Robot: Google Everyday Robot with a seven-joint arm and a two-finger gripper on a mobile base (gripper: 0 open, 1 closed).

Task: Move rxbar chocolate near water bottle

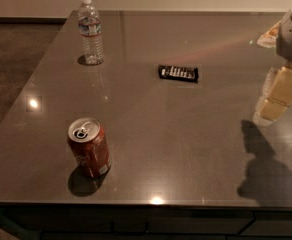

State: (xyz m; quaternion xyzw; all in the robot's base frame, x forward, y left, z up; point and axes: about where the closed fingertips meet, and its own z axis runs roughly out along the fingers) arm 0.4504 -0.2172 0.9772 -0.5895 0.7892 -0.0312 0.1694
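The end effector (280,96) at the frame's right edge is cut off; lettering on the rxbar chocolate (178,73) is too small to read.

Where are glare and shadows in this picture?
Camera view: glare spots lie on the table near its left side and front edge, with a pale streak far right. The soda can and water bottle cast small shadows leftward; the gripper, over the table's right side, casts a large dark one nearer the camera.
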